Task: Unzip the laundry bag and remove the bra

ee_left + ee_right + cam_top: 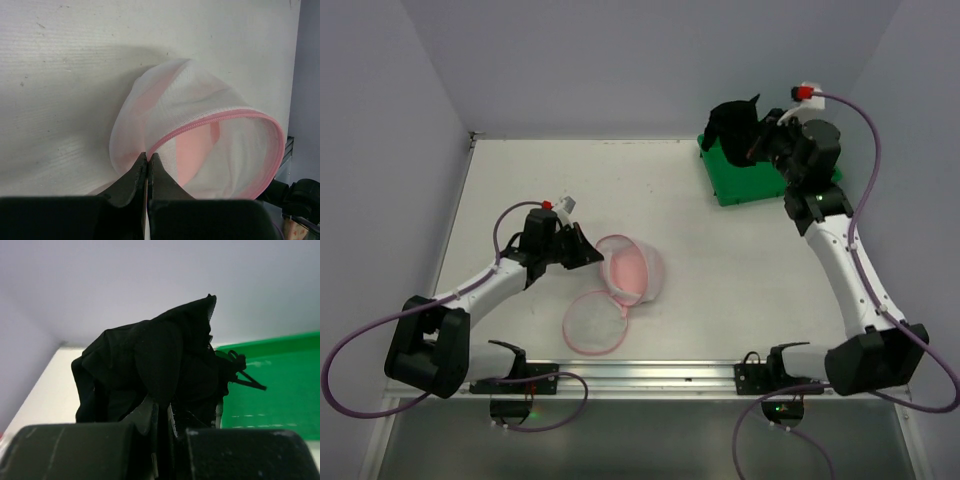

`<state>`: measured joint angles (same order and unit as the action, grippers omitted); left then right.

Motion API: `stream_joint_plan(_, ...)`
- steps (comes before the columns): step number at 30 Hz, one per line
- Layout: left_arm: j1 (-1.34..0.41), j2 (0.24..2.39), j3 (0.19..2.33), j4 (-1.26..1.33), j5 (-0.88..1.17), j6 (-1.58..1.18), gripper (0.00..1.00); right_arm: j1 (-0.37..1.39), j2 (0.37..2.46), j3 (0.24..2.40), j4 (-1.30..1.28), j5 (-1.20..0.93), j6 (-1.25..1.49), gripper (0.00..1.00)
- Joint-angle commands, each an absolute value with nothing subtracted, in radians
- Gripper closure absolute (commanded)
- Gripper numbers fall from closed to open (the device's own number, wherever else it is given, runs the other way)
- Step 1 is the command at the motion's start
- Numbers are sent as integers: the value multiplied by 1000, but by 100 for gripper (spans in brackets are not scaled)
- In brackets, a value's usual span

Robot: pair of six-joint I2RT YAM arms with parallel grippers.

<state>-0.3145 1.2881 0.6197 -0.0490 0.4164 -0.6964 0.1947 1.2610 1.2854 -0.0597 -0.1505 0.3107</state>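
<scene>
Finds left gripper [148,164] fingers pressed together on the pink zipper trim [215,119] of the laundry bag [200,95], apparently pinching it where the trim meets the tips. Sees bag tipped on its side on the table [740,260], mouth gaping just beyond the fingertips; sees round lid flap [595,322] lying flat beside it, toward the arm bases, seemingly joined at one edge; counts unzipping as done, or all but.

Makes out pale pink panel [192,155] through mouth and mesh, inside the bag, just past the tips, not touched; counts removal of the bra as done.

Finds right gripper [162,412] clamped on the black bra [150,355], held up over the green tray [280,385] at the far right corner, well apart from the bag; judges that hand occupied until the cloth goes down.
</scene>
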Motion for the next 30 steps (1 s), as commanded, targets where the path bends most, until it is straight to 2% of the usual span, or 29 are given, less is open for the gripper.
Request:
stream_joint_plan(1, -318, 1264, 657, -57, 440, -712, 100, 72, 1393, 1364, -103, -2, 434, 100)
stream_joint_plan(5, -318, 1267, 657, -57, 434, -718, 100, -53, 1578, 1472, -104, 79, 512, 100)
stream_joint_plan(13, -318, 1249, 667, -77, 434, -724, 100, -117, 1937, 1733, -135, 274, 640, 100)
stream_joint_plan(16, -318, 1241, 676, -101, 428, -716, 100, -124, 2064, 1851, -181, 337, 653, 93)
stream_joint_plan(17, -318, 1241, 678, -104, 428, -715, 100, -130, 2125, 1885, -204, 339, 653, 82)
stream_joint_plan(19, -318, 1247, 683, -109, 428, -710, 100, -133, 2176, 1963, -224, 339, 650, 67)
stream_joint_plan(20, -318, 1252, 684, -110, 428, -707, 100, -135, 2210, 1995, -229, 333, 647, 51)
stream_joint_plan(22, -318, 1267, 687, -110, 433, -703, 100, -137, 2226, 2014, -236, 328, 637, 37)
stream_joint_plan(23, -318, 1272, 689, -110, 436, -703, 100, -135, 2224, 2014, -244, 327, 638, 27)
stream_joint_plan(26, -318, 1282, 690, -104, 440, -701, 100, -137, 2175, 1965, -255, 311, 640, 16)
stream_joint_plan(30, -318, 1278, 698, -104, 439, -695, 100, -126, 1989, 1806, -229, 281, 638, 5)
